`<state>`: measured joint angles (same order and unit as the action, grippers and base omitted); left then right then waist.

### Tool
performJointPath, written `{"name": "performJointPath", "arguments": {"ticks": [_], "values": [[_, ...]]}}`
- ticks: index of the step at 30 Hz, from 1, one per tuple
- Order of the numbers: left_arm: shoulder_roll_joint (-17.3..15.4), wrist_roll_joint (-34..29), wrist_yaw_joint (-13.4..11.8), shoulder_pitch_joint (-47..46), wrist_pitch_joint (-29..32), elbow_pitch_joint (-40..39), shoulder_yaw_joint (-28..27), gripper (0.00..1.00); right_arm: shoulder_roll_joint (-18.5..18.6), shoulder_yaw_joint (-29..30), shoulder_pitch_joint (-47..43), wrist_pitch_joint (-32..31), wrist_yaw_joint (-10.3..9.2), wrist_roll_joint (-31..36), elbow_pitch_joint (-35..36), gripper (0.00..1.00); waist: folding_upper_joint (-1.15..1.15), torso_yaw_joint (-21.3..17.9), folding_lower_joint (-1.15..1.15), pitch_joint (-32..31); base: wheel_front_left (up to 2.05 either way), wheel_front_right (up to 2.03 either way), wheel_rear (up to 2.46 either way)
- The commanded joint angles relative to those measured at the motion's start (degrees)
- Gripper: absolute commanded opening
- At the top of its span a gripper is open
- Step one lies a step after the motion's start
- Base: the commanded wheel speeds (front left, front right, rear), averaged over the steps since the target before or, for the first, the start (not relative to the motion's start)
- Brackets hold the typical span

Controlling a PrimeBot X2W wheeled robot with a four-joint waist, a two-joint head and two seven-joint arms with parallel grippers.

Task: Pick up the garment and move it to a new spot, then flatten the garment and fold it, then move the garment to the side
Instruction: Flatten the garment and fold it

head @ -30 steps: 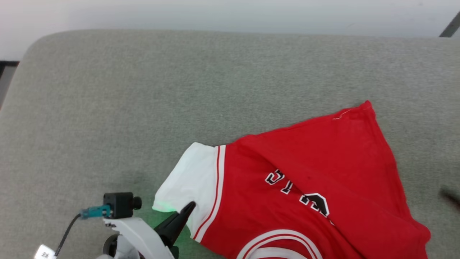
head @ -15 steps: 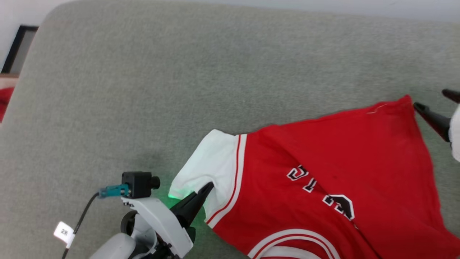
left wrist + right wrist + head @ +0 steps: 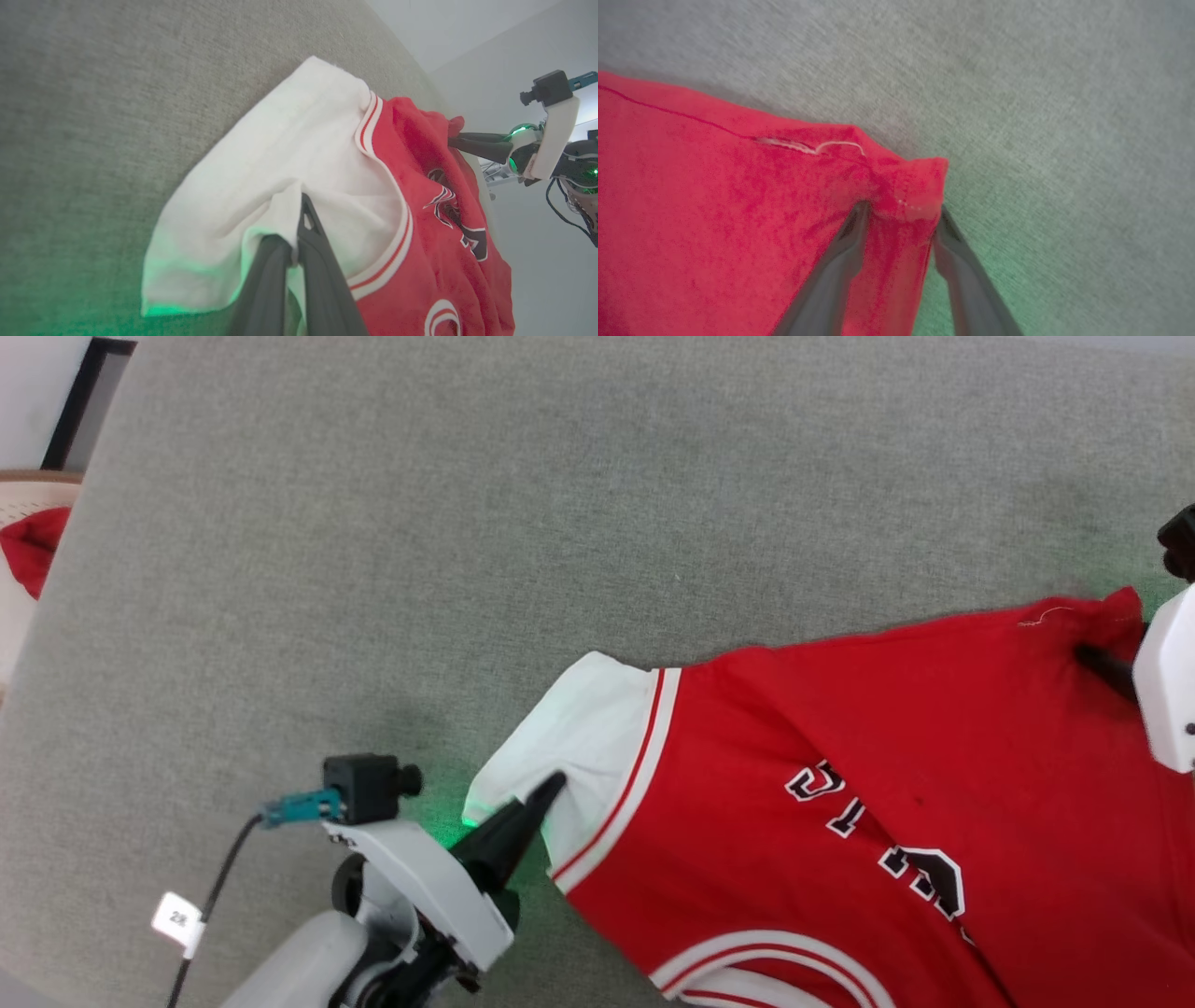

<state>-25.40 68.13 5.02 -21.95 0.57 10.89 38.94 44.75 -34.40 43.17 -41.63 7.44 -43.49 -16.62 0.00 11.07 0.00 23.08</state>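
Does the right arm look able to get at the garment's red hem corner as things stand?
Probably yes: the right pincer straddles that corner of the garment, one finger either side, with bare grey surface around it and nothing blocking.

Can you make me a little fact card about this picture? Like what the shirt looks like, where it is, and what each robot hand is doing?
garment: red shirt with a white sleeve, striped trim and black lettering
where: spread on the grey surface, not folded
left gripper: shut, pinching a fold of the white sleeve
right gripper: one finger on each side of the shirt's red corner; cannot tell if it grips
also there: small red scrap beyond the surface's left edge
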Motion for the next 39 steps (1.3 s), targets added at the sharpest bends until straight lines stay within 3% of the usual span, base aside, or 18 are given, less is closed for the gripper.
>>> {"name": "performJointPath", "arguments": {"ticks": [1,9,13,18,24,27,28,33,37,39], "values": [[0.1,0.6,0.2,-0.5,-0.7,0.6,-0.7,0.0,-1.9,-2.2,-0.9,1.9,0.07,-0.6,-1.4,0.0,0.0,-0.2,0.0,-0.5,0.0,0.0,0.0],[0.7,2.0,-0.3,-6.2,-6.7,1.8,-7.5,0.0,-2.9,4.5,5.2,17.1,0.02,-0.8,-8.5,0.0,0.0,-1.9,0.0,-3.1,0.0,0.0,0.0],[0.7,3.1,-2.7,-13.9,-7.5,2.1,-12.2,0.0,-4.9,10.9,11.0,23.0,0.01,1.0,-14.1,0.0,0.0,-3.9,0.0,-3.0,0.0,0.0,0.0],[2.2,3.4,-4.6,-31.5,-4.5,7.1,-15.3,0.0,-7.4,20.0,22.5,28.0,-0.04,6.2,-22.3,0.0,0.0,-5.4,0.0,-0.2,0.0,0.0,0.0],[5.1,3.1,-5.5,-56.6,-3.6,20.6,-18.6,0.0,-11.2,29.5,39.3,37.2,-0.16,15.9,-30.9,0.0,0.0,-8.1,0.0,4.2,0.0,0.0,0.0],[5.8,1.8,-4.7,-66.3,-5.8,27.3,-19.6,0.0,-13.2,32.3,45.7,41.5,-0.2,20.1,-34.2,0.0,0.0,-9.1,0.0,5.4,0.0,0.0,0.0],[6.7,2.4,-2.9,-70.2,-6.4,31.4,-20.1,0.0,-14.2,33.8,48.2,43.3,-0.21,22.0,-36.6,0.0,0.0,-9.6,0.0,5.6,0.0,0.0,0.0],[8.5,2.5,1.3,-69.6,-7.0,38.7,-18.6,0.0,-16.4,32.2,46.8,44.4,-0.2,23.5,-40.9,0.0,0.0,-9.7,0.0,5.1,0.0,0.0,0.0],[9.4,2.8,2.3,-61.2,-9.9,40.0,-16.7,0.0,-16.7,28.8,39.3,45.0,-0.2,21.3,-41.8,0.0,0.0,-9.4,0.0,4.3,0.0,0.0,0.0],[10.5,4.5,2.3,-55.1,-11.0,36.7,-15.8,0.0,-16.7,26.4,34.1,45.2,-0.18,19.7,-40.9,0.0,0.0,-9.3,0.0,3.9,0.0,0.0,0.0]]}}
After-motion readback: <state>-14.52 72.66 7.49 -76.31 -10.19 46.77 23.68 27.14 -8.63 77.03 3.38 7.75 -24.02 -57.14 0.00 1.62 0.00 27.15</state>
